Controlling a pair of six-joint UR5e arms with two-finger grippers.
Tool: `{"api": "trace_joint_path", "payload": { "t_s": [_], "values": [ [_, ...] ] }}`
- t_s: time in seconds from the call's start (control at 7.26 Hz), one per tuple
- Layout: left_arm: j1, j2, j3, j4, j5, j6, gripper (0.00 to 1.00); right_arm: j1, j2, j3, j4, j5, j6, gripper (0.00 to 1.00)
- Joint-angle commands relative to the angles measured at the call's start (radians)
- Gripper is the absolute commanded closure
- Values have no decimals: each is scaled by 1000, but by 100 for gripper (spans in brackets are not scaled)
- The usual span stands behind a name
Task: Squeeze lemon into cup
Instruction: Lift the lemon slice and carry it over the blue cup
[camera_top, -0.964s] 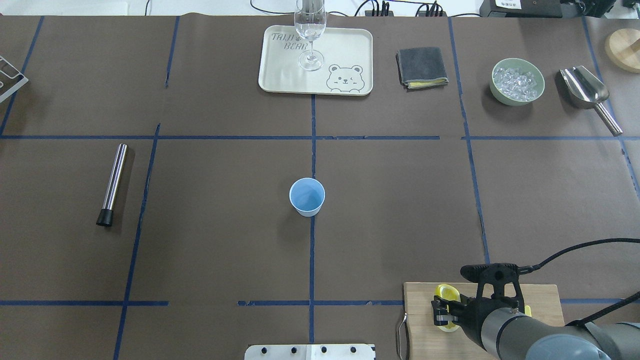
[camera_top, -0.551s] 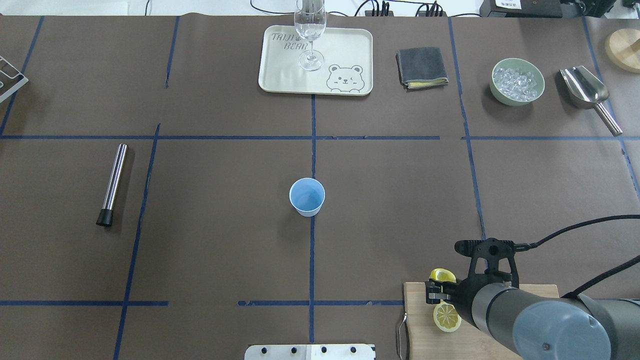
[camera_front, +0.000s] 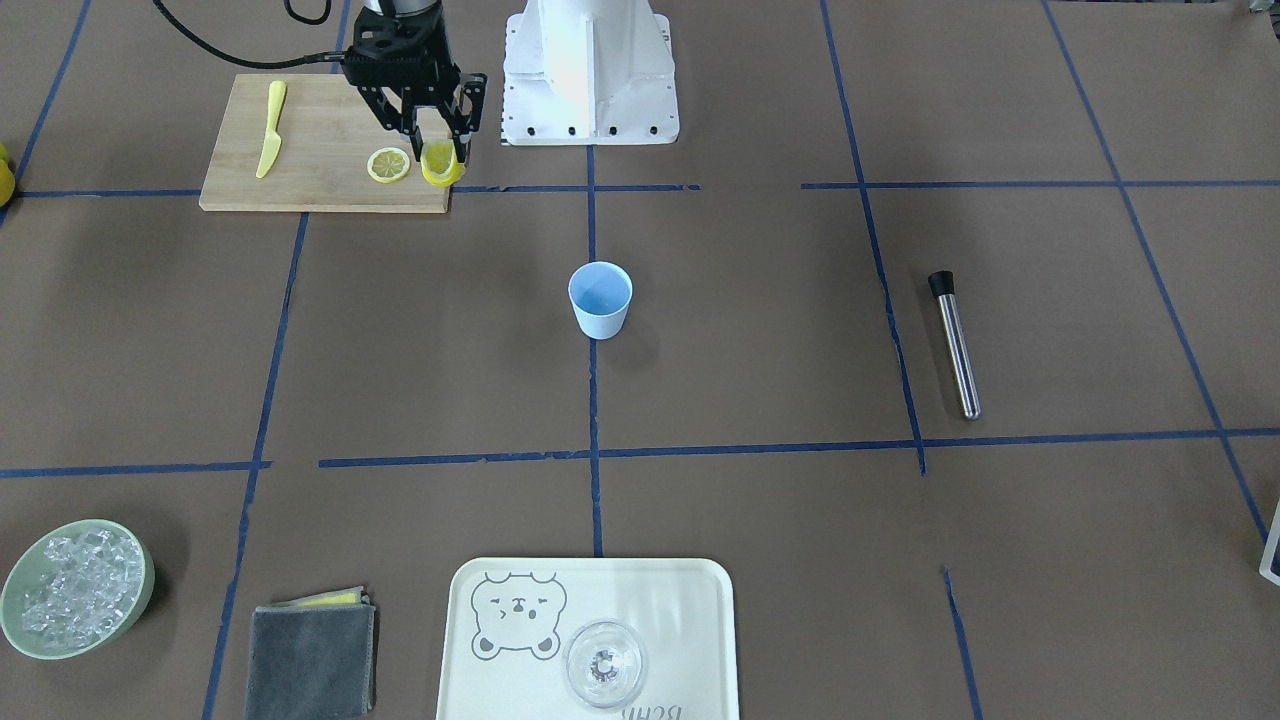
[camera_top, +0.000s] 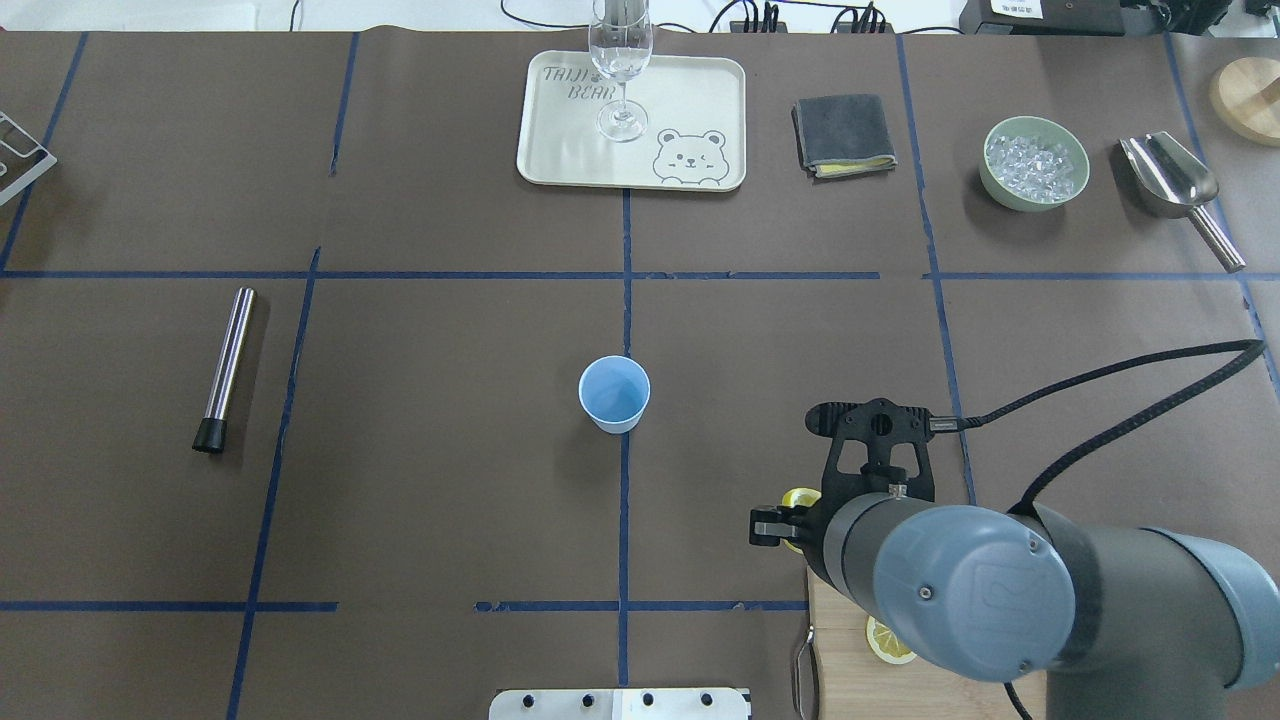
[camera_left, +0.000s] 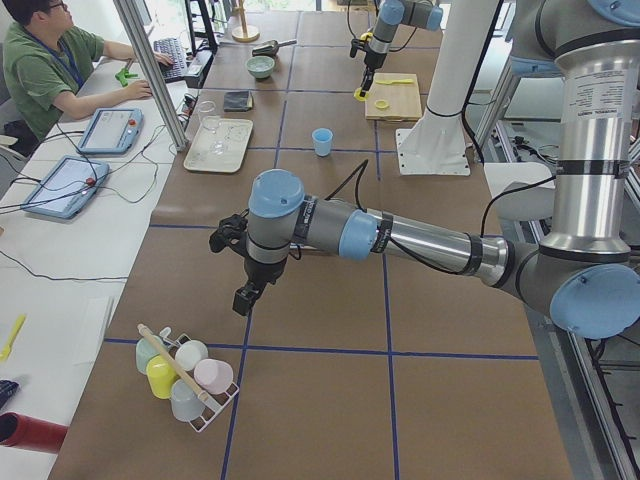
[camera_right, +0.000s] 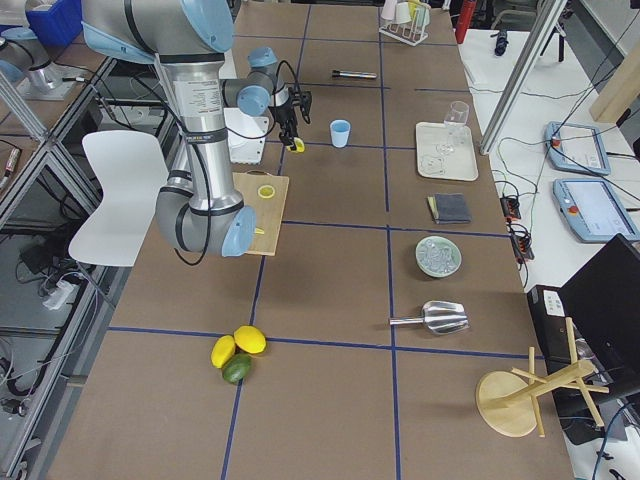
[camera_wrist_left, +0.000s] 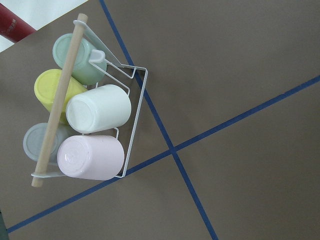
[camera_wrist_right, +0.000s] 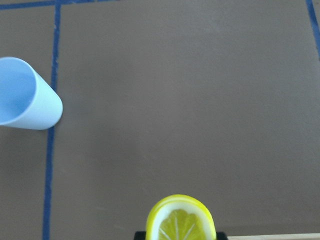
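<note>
My right gripper (camera_front: 440, 152) is shut on a lemon slice (camera_front: 441, 166) and holds it on edge in the air, just past the corner of the wooden cutting board (camera_front: 300, 160). In the overhead view the gripper (camera_top: 788, 517) and the lemon slice (camera_top: 800, 497) are to the right of and nearer than the light-blue cup (camera_top: 614, 393). The right wrist view shows the slice (camera_wrist_right: 181, 223) at the bottom and the cup (camera_wrist_right: 25, 95) at upper left. A second lemon slice (camera_front: 388, 165) lies flat on the board. My left gripper (camera_left: 245, 298) shows only in the left side view; I cannot tell its state.
A rack of pastel cups (camera_wrist_left: 100, 120) lies under the left wrist. A steel muddler (camera_top: 225, 365) lies at the left. A tray (camera_top: 560, 150) with a clear glass (camera_top: 620, 60), a folded cloth (camera_top: 843, 134), a bowl of ice (camera_top: 1034, 163) and a scoop (camera_top: 1175, 185) line the far side. A yellow knife (camera_front: 270, 125) lies on the board.
My right gripper has lifted one lemon slice off the cutting board and carried it forward and left toward the cup. The other slice stays on the board.
</note>
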Motion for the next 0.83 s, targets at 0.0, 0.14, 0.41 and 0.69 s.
{"api": "trace_joint_path", "payload": {
  "t_s": [0.0, 0.14, 0.41, 0.69],
  "values": [
    [-2, 7, -5, 0, -1, 2, 0, 73, 186, -114, -57, 44, -17, 67],
    [-2, 12, -3, 0, 1, 6, 0, 95, 232, -162, -57, 47, -22, 67],
    [-2, 13, -8, 0, 1, 8, 0, 137, 362, -307, -56, 57, -37, 66],
    [-3, 15, -6, 2, 1, 8, 0, 156, 516, -490, -45, 58, -36, 67]
  ]
}}
